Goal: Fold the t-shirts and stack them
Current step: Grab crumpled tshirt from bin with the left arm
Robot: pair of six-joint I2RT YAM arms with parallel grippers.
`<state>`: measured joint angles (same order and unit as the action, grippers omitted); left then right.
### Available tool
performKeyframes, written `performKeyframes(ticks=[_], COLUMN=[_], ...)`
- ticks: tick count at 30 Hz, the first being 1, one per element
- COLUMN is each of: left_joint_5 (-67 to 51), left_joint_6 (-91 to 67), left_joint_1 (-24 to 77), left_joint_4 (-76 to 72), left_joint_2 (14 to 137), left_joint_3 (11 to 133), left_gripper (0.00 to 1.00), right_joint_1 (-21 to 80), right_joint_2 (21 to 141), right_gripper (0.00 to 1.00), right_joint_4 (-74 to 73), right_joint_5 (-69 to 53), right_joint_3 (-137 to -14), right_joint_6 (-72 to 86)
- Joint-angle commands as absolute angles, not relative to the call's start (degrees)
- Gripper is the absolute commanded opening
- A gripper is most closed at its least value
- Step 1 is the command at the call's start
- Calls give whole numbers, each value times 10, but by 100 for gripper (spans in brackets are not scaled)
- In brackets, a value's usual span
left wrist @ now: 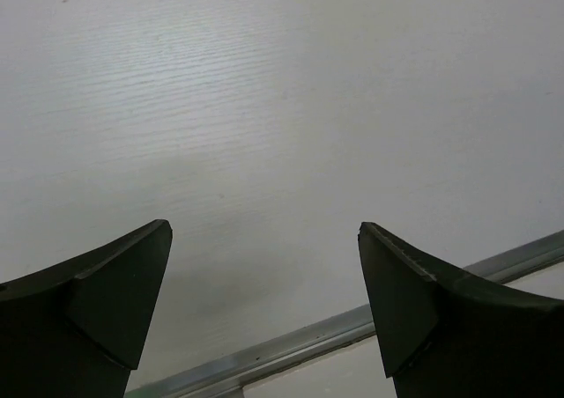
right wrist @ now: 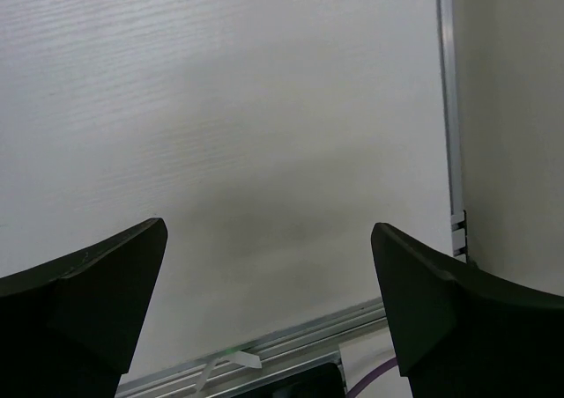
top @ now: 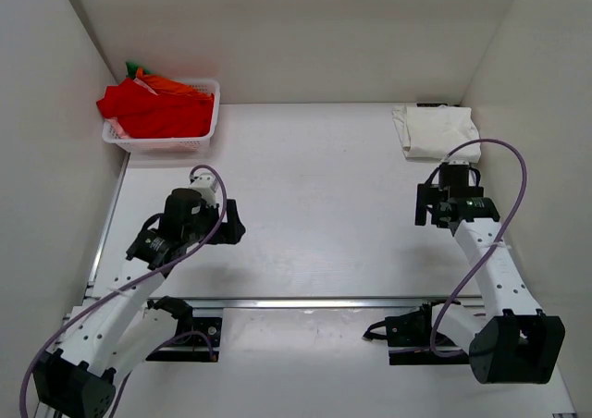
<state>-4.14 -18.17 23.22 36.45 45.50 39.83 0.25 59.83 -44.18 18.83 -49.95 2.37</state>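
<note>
Left gripper (left wrist: 263, 231), right gripper (right wrist: 269, 226) agape; one cream tee (top: 437, 131); one basket (top: 166, 144)

No text, label, brand, number or sign can be read anywhere.

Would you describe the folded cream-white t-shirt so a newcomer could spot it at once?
Look to the far right corner of the white table. There, just beyond the right claw, lies the folded cream-white cloth t-shirt. Unlike the bright red cloth t-shirt heaped in the white plastic lattice basket at far left, it lies alone.
</note>
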Motion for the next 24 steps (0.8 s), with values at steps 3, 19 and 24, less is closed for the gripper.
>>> performKeyframes(ticks=[3,19,24], left_joint_5=[-36,-44,14], left_joint_6=[-169,-185,-164], left_joint_1=[182,68,1], left_joint_4=[405,256,251], left_joint_2=[490,700,893], left_joint_3=[439,635,863], left_gripper=[98,19,14], right_joint_1=[7,47,70], right_joint_2=[615,691,716], right_gripper=[99,99,99], right_joint_4=[-425,-359,-344], right_joint_5=[155,101,84], right_joint_3=[-491,-505,-526], right_joint_6=[25,44,47])
